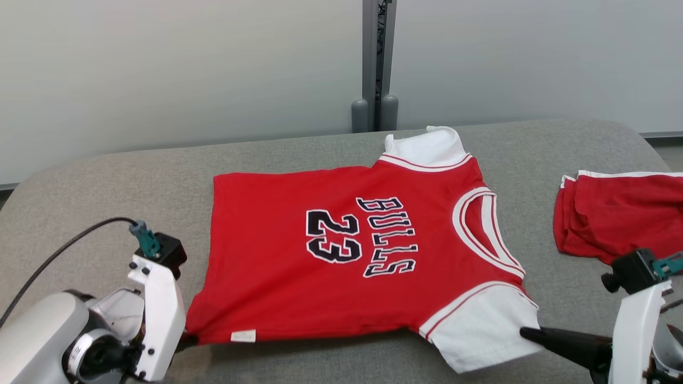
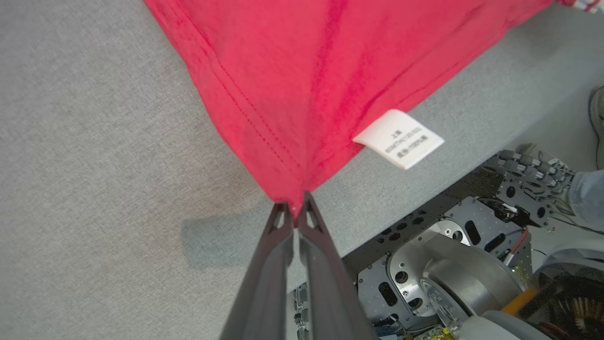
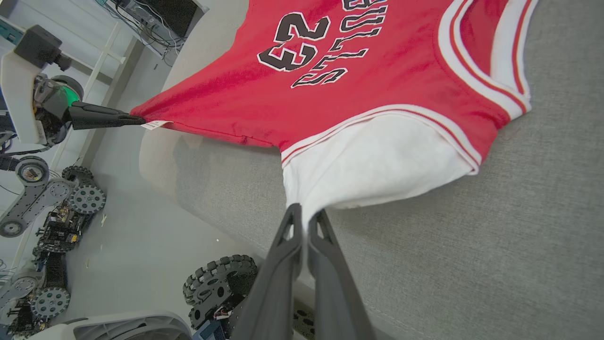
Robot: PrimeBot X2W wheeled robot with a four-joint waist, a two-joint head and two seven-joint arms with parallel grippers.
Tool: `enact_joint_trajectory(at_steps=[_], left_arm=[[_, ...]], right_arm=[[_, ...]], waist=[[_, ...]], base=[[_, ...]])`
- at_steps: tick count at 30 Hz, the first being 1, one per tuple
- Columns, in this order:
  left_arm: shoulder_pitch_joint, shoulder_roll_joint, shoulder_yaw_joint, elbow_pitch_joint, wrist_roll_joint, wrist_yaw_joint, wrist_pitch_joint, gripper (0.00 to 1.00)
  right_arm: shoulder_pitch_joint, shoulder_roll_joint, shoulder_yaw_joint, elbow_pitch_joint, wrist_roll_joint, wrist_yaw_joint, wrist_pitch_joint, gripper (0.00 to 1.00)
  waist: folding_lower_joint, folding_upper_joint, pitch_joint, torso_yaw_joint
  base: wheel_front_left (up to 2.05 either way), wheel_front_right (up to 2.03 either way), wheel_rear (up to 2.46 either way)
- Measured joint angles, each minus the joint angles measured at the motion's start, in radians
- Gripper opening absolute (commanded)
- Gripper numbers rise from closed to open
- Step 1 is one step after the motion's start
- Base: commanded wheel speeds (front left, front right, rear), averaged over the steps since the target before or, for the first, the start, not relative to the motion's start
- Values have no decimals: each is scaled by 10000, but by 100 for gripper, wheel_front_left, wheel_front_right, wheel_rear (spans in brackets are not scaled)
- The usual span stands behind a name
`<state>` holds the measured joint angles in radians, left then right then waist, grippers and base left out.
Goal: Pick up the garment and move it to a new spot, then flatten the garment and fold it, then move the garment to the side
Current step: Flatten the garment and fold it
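Left tool: two long, slim dark fingers, each with a slotted cut-out near its tip. Right tool, same build. Well above the worktop, each wrist wears a white bracket dotted with dark screws and topped by a black camera block with a teal plug. A black cable loops off the left one. Forearm shell: pale grey, rounded. Below the worktop's edge, black perforated base plates, silver hubs, thin red and white wires.
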<state>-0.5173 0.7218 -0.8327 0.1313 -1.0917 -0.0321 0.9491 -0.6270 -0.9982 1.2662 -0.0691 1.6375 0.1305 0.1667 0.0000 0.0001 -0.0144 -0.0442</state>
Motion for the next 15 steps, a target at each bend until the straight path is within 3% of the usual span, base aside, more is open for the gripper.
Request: enact_joint_trajectory(at_steps=[7,15], left_arm=[[487,531,46,-1246,-280,738,366,0],[4,199,209,-1047,-249,1097,472,0]], right_arm=[[273,-502,38,-495,6,0,259,0],[-541,-25,-334,105,660,2,717,0]], waist=[[0,0,108,50],[0,-1,613,-19]], base=[[0,0,0],[0,0,0]])
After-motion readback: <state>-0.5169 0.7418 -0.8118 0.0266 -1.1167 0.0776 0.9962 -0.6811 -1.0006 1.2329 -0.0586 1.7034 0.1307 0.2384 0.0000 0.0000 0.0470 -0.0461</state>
